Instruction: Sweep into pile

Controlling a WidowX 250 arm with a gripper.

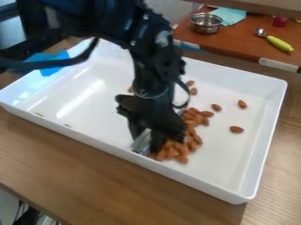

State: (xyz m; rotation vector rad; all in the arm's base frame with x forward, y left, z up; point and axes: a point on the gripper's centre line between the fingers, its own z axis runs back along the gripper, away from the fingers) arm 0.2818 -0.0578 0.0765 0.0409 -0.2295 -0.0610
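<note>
The black gripper (154, 138) hangs low inside the white tray (235, 194), near its front wall and left of centre. Brown almonds (176, 150) lie heaped against its right side, in a band that runs up and back from the front wall. A grey, shiny flat piece (141, 141) shows at the gripper's lower left; whether it is held I cannot tell. Loose almonds (236, 129) lie apart on the right, and a few more sit behind the heap. The arm hides part of the tray floor and possibly more almonds.
Tray walls rise all round the work area. Behind the tray, a red-brown board holds a metal pot (206, 23), a light blue cloth (229, 16), a green-handled spoon (275, 40) and a dark red object (280, 21). Blue tape (52, 63) clings to the tray's left rear wall.
</note>
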